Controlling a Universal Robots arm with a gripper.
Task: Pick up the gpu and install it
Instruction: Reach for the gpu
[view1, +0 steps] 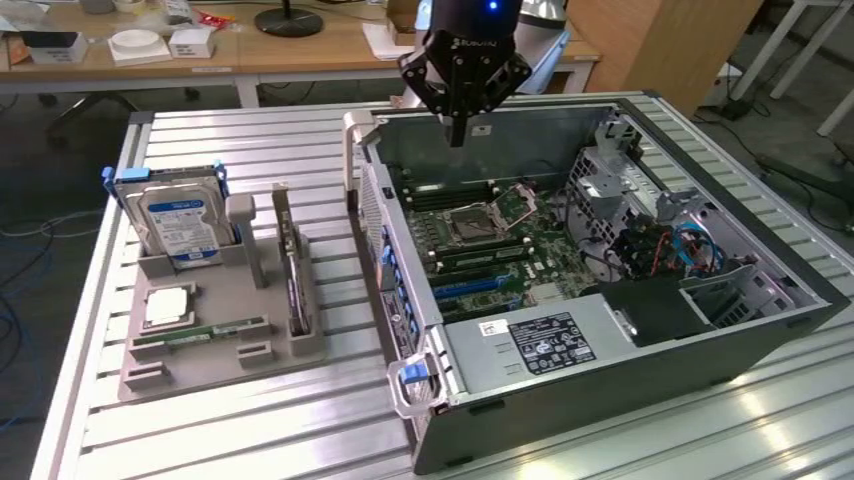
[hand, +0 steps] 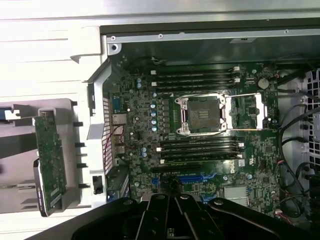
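Note:
The gpu (view1: 296, 272) stands on edge in a slot of the grey holder tray (view1: 214, 355), at the exterior view's left of the open computer case (view1: 747, 320). In the wrist view the gpu (hand: 50, 159) shows as a green circuit card with a metal bracket at one end. My gripper (view1: 458, 135) hangs over the far part of the case, above the motherboard (view1: 487, 240) and well away from the gpu. Its fingers are shut with nothing between them. In the wrist view the gripper (hand: 175, 200) points down at the motherboard (hand: 200, 130) near the blue card slots (hand: 192, 177).
On the holder tray stand a blue-labelled hard drive (view1: 180, 225), a processor chip (view1: 167, 305) and a green memory stick (view1: 214, 330). The case holds an open processor socket (hand: 202, 115), a power supply (view1: 547, 345) and cables (view1: 661, 250). A desk with clutter (view1: 160, 45) stands behind.

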